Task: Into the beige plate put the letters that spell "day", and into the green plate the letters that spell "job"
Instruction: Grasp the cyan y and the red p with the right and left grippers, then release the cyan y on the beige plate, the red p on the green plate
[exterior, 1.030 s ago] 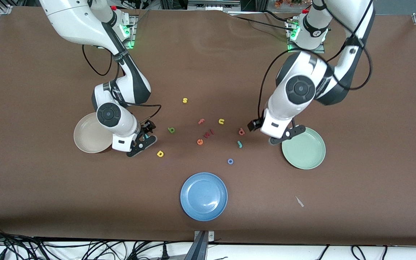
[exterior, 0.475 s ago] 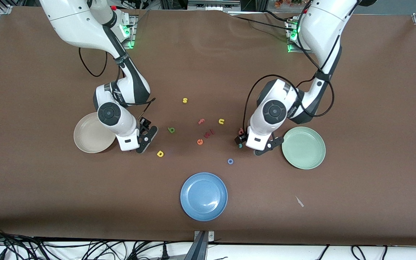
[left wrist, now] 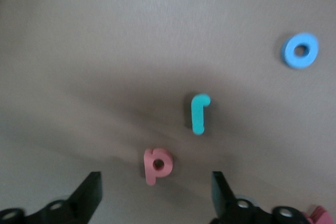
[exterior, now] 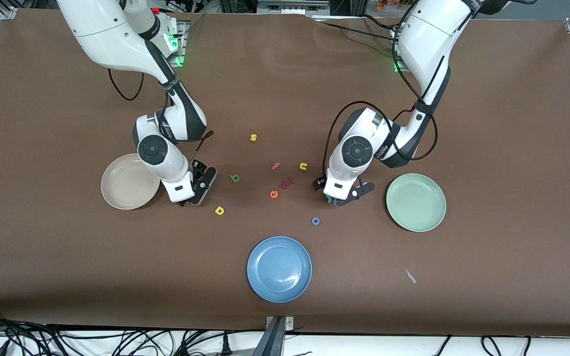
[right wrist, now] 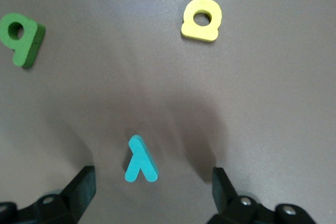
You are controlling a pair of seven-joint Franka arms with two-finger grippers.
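While both beige plate [exterior: 129, 181] and green plate [exterior: 416, 201] hold nothing, the right gripper [right wrist: 149, 192] hangs low over the teal "y" [right wrist: 140, 160], jaws spread, beside the beige plate. The left gripper [left wrist: 156, 195], jaws spread, straddles the red "d" [left wrist: 156, 164], with "j" [left wrist: 199, 113] and "o" [left wrist: 300, 50] near. The "a" [exterior: 235, 178] and "b" [exterior: 219, 210] lie on the table.

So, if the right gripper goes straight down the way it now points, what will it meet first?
Most likely the teal "y": it lies on the table between the open jaws of the right gripper. How much height is left is unclear.
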